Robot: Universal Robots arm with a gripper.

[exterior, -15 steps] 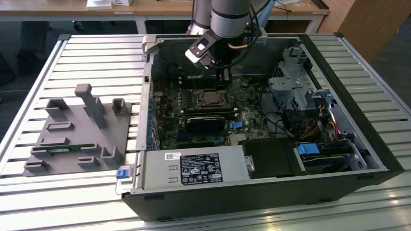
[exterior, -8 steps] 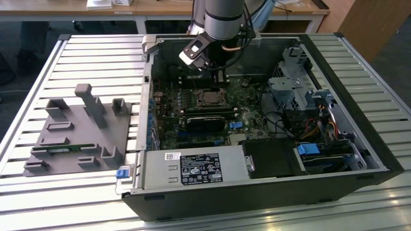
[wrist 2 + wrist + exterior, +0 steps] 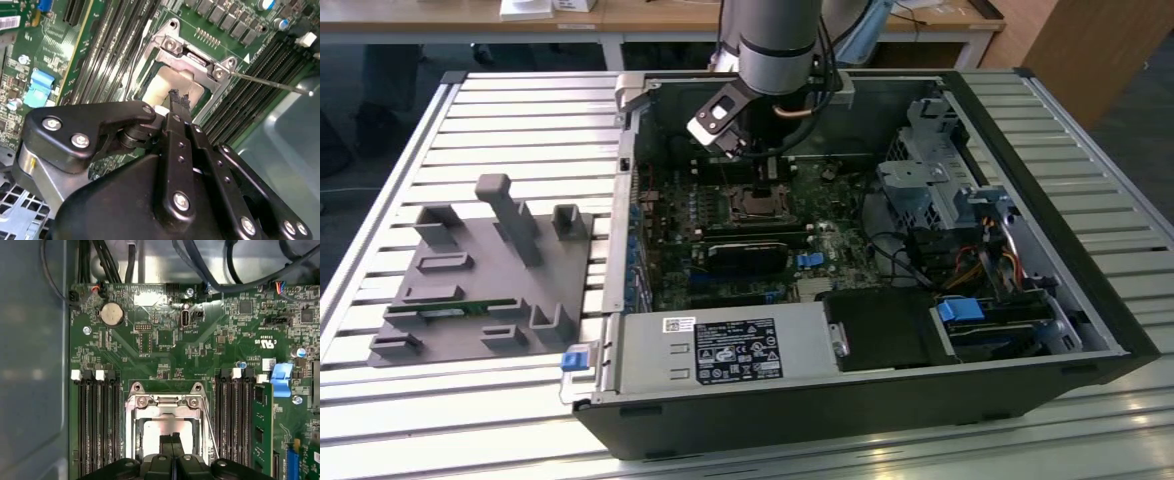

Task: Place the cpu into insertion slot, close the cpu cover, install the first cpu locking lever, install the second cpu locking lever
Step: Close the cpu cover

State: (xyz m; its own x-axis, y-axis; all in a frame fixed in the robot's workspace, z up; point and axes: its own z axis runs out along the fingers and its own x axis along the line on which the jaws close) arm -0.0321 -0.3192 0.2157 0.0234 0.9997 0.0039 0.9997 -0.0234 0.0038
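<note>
Reaching down into the case [image 3: 854,420], gripper [image 3: 172,438] closed on nothing, tips just above the cpu [image 3: 152,432]

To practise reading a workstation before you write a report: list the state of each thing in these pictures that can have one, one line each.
cpu cover: lowered over the cpu.
cpu: seated, top showing through the cover's cut-out.
locking lever: sticking out sideways, apparently unlatched.
tool: shut, empty, tips over the cpu.
computer case: side open.
</note>
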